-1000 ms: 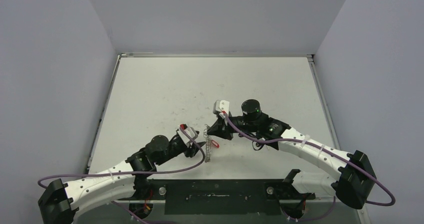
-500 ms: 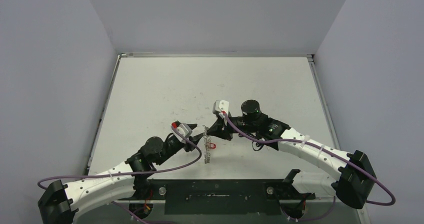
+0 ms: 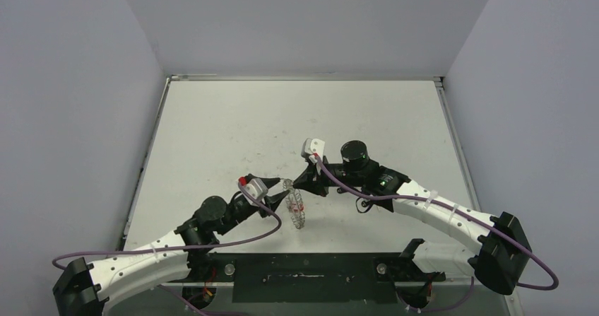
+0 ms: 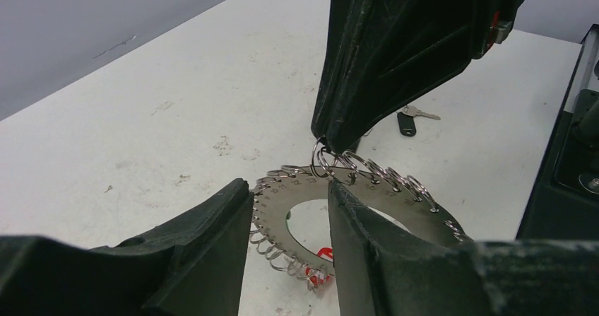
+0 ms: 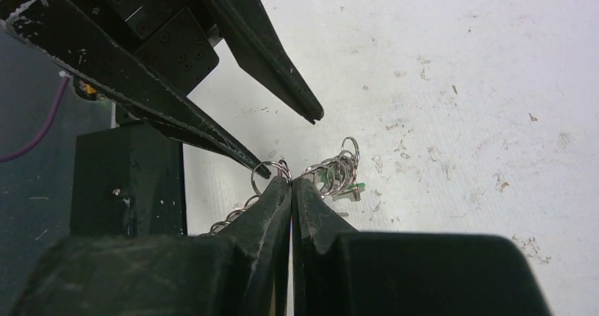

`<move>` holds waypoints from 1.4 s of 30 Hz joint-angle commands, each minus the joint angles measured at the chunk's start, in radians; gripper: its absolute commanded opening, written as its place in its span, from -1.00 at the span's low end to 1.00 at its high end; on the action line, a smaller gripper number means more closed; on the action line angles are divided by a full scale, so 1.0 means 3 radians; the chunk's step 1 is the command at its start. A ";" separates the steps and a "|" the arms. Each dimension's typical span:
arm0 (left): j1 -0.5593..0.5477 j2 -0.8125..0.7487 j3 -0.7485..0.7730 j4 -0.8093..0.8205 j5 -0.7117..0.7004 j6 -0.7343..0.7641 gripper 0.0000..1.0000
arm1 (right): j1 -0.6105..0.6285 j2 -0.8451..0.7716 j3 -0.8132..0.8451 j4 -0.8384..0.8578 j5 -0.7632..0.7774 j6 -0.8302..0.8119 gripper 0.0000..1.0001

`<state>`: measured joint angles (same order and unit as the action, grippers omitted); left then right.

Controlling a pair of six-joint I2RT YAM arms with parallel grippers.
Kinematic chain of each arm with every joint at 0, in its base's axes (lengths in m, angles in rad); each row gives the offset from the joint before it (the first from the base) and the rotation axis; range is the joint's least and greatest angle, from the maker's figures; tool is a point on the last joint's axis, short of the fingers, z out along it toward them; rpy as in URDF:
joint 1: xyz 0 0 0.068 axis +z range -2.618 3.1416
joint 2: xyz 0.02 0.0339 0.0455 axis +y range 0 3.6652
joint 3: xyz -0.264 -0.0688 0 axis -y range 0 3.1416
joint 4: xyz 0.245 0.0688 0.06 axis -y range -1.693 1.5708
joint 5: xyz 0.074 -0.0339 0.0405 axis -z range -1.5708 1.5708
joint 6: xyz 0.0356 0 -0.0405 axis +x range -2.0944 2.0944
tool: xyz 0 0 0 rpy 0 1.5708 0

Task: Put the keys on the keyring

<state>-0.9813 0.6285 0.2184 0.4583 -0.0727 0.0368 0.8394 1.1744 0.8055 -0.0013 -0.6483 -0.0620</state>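
Observation:
The keyring [image 4: 311, 189], a flat grey disc edged with several small wire rings, hangs tilted above the table. My right gripper [image 5: 292, 180] is shut on its upper edge, and its fingers [image 4: 395, 54] come down from above in the left wrist view. My left gripper [image 4: 289, 189] is open with its fingertips just short of the disc. A red tag [image 4: 321, 273] dangles under the disc and a green tag [image 5: 353, 186] shows beside the rings. One key [image 4: 408, 121], black head and silver blade, lies on the table behind. From above, the keyring [image 3: 297, 206] sits between both grippers.
The white table [image 3: 233, 125] is walled on three sides. A black mounting plate [image 3: 304, 277] runs along the near edge. Purple cables [image 3: 233, 244] loop along both arms. A black block [image 5: 127, 182] stands at the left of the right wrist view.
My left gripper has moved up, with its jaws slightly narrower. The keyring has turned from edge-on to showing a little of its face. The right gripper holds still.

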 commanded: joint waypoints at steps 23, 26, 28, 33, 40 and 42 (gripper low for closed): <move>-0.0025 0.0444 0.0114 0.0597 0.0012 0.0078 -0.18 | 0.0019 0.0035 0.0112 0.0349 -0.0002 0.0203 -1.00; -0.0031 0.0441 0.0126 0.0604 0.0088 0.0116 -0.17 | 0.0019 0.0033 0.0104 0.0388 0.0020 0.0267 -1.00; -0.0035 0.0404 0.0113 0.0621 0.0162 0.0159 -0.17 | 0.0020 0.0034 0.0099 0.0418 0.0042 0.0320 -1.00; -0.0048 0.0270 0.0032 0.0669 0.0431 0.0321 -0.20 | 0.0019 0.0041 0.0066 0.0536 -0.0012 0.0382 -1.00; -0.0047 0.0134 -0.0066 0.0679 0.0472 0.0517 -0.43 | 0.0019 0.0027 0.0038 0.0563 -0.0429 0.0192 -1.00; -0.0047 0.0121 -0.0059 0.0645 0.0464 0.0541 -0.48 | 0.0019 0.0005 0.0040 0.0522 -0.0451 0.0109 -1.00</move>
<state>-0.9894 0.6800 0.1986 0.5957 0.0437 0.1619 0.8391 1.1893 0.8055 0.0746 -0.6926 0.0082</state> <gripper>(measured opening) 0.278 0.028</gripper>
